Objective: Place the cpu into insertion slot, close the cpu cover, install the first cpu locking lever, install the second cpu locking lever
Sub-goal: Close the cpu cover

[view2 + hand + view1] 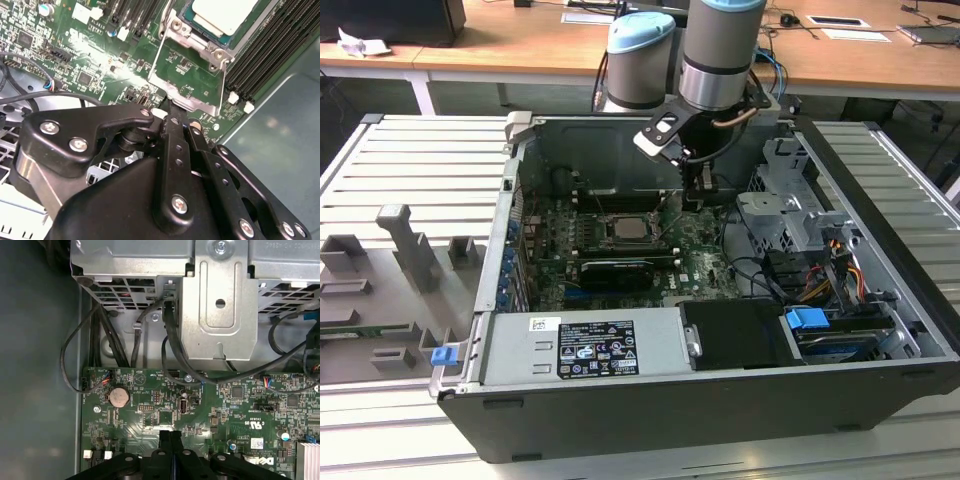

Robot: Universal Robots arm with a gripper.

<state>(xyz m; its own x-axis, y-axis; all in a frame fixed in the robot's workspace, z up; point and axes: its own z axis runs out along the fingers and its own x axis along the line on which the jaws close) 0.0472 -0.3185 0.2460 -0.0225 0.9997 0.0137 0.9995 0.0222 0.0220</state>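
In the exterior view, the open grey metal computer case [590,150] lay on the slatted desk [410,150]. The small silvery-beige square cpu [625,228] sat at the centre of the frame, already seated on the green board. The black gripper [696,196] hung just to its upper right, low inside the case.

In the second wrist view, the cpu [227,14] rested in the black-framed insertion slot [186,41], and the thin silvery windowed cpu cover [197,104] stood swung open beside it. The fingers [172,125] were drawn together with no gap, tips at the cover's outer bar — whether they pinched it or only touched it I could not tell. Closing it well would call for a push that follows the hinge's arc, kept square so the frame lands flat around the chip. The long black memory slots [270,55] ran close alongside the slot.

In the first wrist view, the closed gripper [170,436] hovered over the board, with black cables [170,347] and the steel drive cage [220,305] near — little open room on that side.
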